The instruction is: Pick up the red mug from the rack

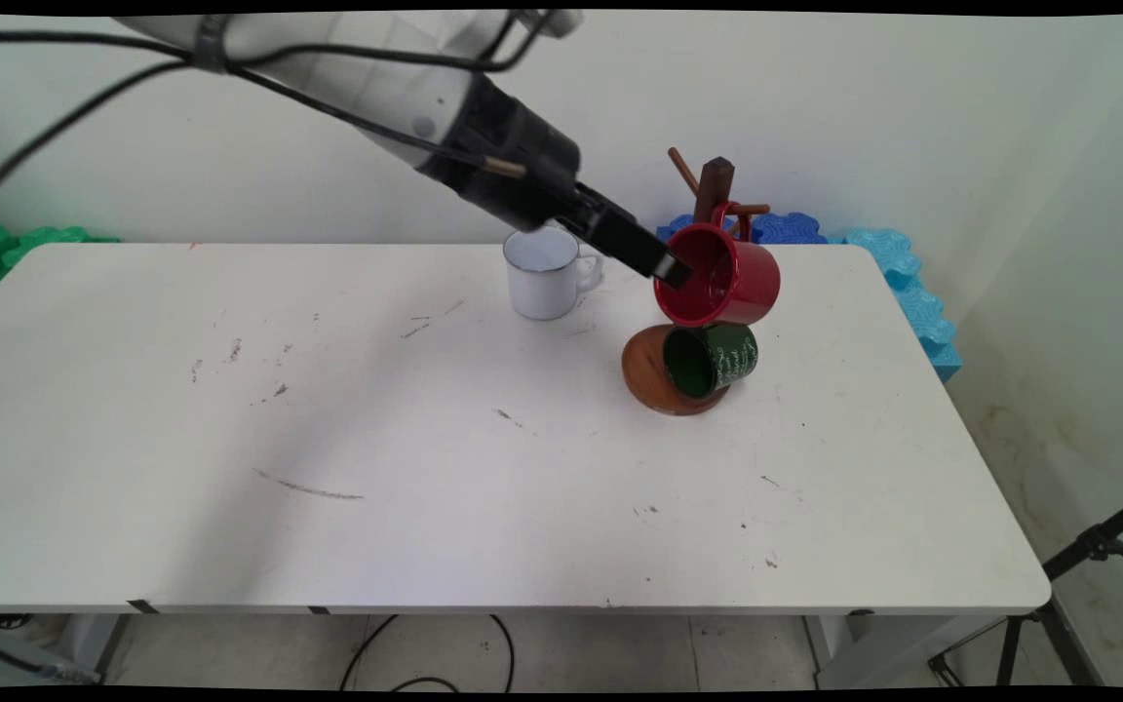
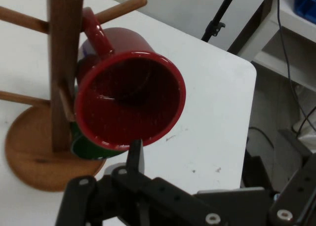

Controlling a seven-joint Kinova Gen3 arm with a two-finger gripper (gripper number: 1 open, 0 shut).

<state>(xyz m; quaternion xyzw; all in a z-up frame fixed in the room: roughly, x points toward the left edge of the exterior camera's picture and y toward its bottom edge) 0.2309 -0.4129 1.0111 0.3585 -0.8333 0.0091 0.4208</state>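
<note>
Glossy red ceramic mug (image 1: 722,278) (image 2: 131,97) up off the table, lying sideways in the air right against the brown wooden mug tree (image 1: 715,180) (image 2: 64,63). Mouth facing the black two-finger gripper (image 1: 669,271) (image 2: 136,152), handle tucked by the post next to an upper peg. Actually hooked on that peg. Gripper tip right at the lower rim of the red mug, touching or as good as. It's open, not clamped on the rim. Just under it, a dark green mug (image 1: 717,359) (image 2: 91,149) hanging sideways low on the same tree, over the round base. Further left, a white enamel mug (image 1: 544,275) standing upright, well apart. All on a scuffed white table (image 1: 425,439).
</note>
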